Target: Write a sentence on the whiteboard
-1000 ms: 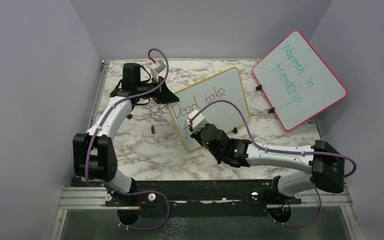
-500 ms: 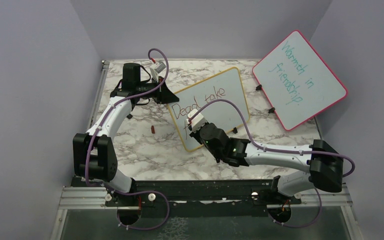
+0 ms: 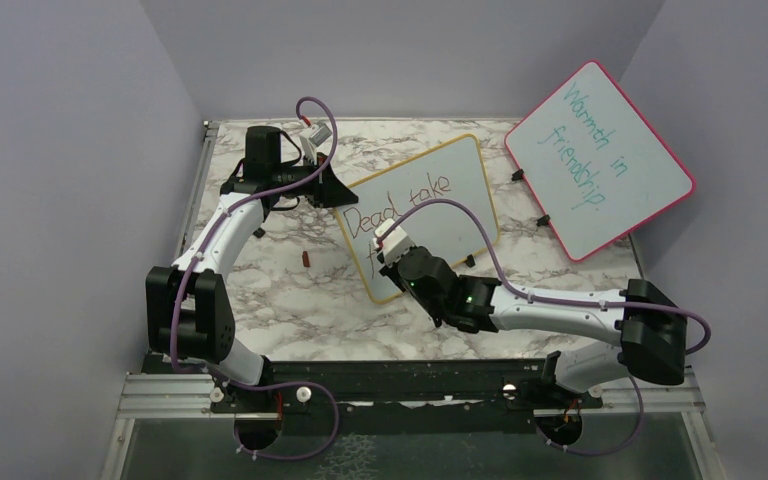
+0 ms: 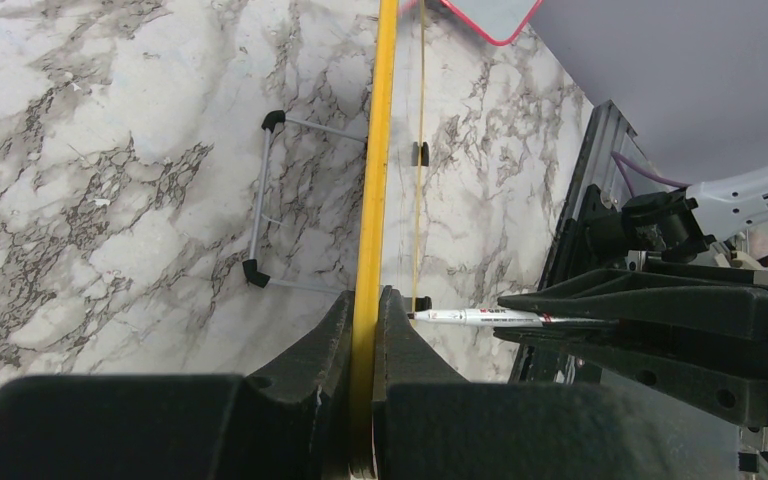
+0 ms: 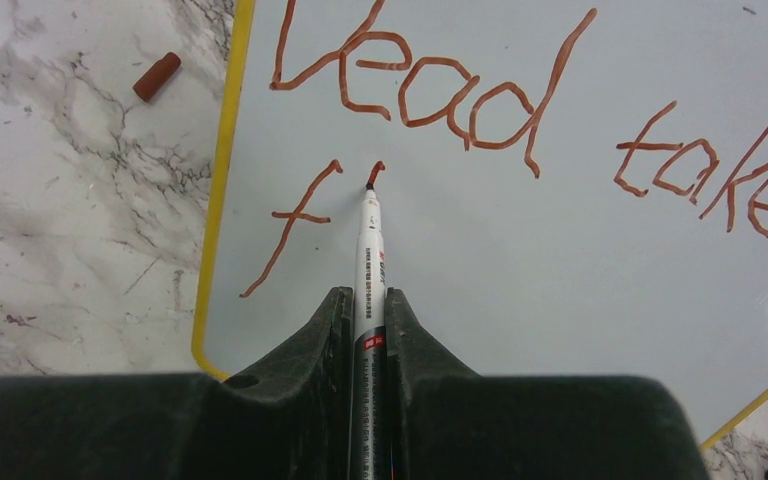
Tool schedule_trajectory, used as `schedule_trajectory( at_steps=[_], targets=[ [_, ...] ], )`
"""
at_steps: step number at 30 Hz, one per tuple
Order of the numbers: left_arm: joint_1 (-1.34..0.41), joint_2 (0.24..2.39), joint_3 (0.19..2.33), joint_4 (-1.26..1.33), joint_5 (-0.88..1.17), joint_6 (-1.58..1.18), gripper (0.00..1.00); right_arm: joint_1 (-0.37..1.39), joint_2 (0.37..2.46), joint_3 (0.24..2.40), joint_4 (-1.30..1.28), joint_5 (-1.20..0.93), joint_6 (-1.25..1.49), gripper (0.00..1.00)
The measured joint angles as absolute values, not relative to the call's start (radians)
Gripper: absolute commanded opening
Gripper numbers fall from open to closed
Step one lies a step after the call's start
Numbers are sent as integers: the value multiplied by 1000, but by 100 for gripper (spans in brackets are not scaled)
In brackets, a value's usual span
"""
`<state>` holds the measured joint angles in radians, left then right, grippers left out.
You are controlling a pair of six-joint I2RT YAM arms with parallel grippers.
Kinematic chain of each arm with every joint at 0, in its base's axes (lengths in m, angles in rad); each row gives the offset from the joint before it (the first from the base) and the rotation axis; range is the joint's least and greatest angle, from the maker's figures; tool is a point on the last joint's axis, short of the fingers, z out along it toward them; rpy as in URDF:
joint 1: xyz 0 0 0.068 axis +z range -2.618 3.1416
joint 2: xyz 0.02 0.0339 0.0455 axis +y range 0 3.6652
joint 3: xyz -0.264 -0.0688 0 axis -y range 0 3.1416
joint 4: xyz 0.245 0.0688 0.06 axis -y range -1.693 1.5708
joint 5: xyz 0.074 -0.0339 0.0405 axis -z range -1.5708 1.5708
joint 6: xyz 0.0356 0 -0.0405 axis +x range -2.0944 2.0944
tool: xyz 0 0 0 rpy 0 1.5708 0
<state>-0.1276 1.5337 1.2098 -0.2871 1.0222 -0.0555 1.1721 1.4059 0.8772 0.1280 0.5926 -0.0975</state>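
The whiteboard (image 3: 460, 180) with a yellow frame stands tilted mid-table. It reads "Dead take" (image 5: 440, 95) in brown-red letters, with an "f" (image 5: 290, 225) and the start of a stroke on the second line. My left gripper (image 3: 332, 190) is shut on the board's left frame edge (image 4: 370, 200). My right gripper (image 5: 366, 300) is shut on a white marker (image 5: 369, 250); its tip touches the board right of the "f". That marker also shows in the left wrist view (image 4: 480, 317). In the top view my right gripper (image 3: 392, 245) covers the second line.
A pink-red-framed board (image 3: 600, 160) with teal handwriting leans at the back right. A small brown marker cap (image 3: 306, 259) lies on the marble left of the whiteboard, also in the right wrist view (image 5: 156, 76). A wire stand (image 4: 265, 205) sits behind the board.
The right arm has shifted very slightly; a short new stroke sits right of the "f". The left arm has not moved.
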Motion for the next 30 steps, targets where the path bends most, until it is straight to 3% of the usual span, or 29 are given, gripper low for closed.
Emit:
schedule_trajectory(
  at_steps=[30],
  targets=[
    [-127,1534,1210,-287,1022,-56,0,1172,1378,855,-25,528,-26,0]
  ],
)
